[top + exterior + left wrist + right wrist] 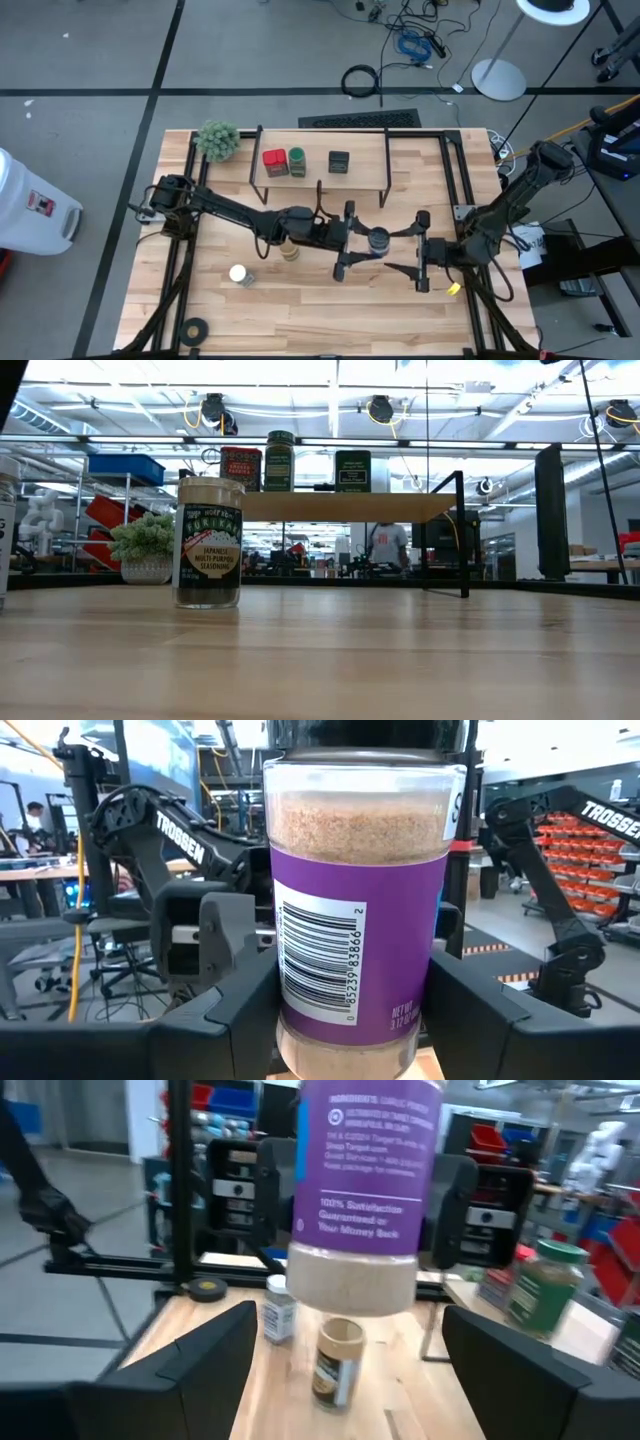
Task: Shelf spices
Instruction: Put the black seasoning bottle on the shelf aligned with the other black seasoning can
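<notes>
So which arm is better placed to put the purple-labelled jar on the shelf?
Left, probably. The left gripper is clamped on the purple-labelled jar, lifted off the table. The right gripper faces it with jaws open, holding nothing. The shelf has free board beside the dark tin.

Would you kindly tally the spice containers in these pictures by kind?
Tins: 2 (red tin, dark square tin)
Jars: 3 (green-lidded jar, white-lidded jar, purple-labelled jar)
Tan cylinder: 1
Total: 6
</notes>
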Tool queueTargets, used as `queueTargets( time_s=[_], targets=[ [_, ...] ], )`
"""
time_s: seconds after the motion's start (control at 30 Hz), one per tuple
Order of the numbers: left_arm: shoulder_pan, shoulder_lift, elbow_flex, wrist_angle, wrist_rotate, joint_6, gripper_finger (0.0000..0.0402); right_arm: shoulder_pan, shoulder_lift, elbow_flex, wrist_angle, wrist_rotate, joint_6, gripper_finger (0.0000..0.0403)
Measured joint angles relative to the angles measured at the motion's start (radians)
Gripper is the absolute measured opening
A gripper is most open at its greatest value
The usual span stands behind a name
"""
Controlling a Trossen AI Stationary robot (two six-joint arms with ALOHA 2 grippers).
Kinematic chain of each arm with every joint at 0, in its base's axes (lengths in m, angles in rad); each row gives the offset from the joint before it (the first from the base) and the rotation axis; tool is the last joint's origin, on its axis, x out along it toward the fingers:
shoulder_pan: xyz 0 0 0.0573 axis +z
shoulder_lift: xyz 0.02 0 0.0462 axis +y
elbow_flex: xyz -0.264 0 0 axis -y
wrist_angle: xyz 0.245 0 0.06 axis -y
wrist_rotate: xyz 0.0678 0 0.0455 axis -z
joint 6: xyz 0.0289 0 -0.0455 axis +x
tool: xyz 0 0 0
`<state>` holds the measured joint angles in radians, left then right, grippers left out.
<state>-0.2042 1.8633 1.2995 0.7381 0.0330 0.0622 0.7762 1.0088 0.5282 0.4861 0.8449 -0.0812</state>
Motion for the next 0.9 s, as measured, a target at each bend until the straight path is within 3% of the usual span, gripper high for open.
queueTargets(
  time_s=[0.3,0.5,0.9],
  targets=[
    [0.0,0.036,0.001,0.019,-0.001,0.004,0.0215,-0.071,0.004,0.0,0.042,-0.145,-0.012,0.0306],
    [0.002,0.047,0.001,0.05,-0.001,0.003,0.0215,-0.084,0.005,0.0,0.035,-0.171,-0.005,0.0305],
    [0.003,0.047,0.001,0.059,0.0,-0.001,0.0215,-0.09,0.004,0.0,0.014,-0.185,0.008,0.0244]
  ],
)
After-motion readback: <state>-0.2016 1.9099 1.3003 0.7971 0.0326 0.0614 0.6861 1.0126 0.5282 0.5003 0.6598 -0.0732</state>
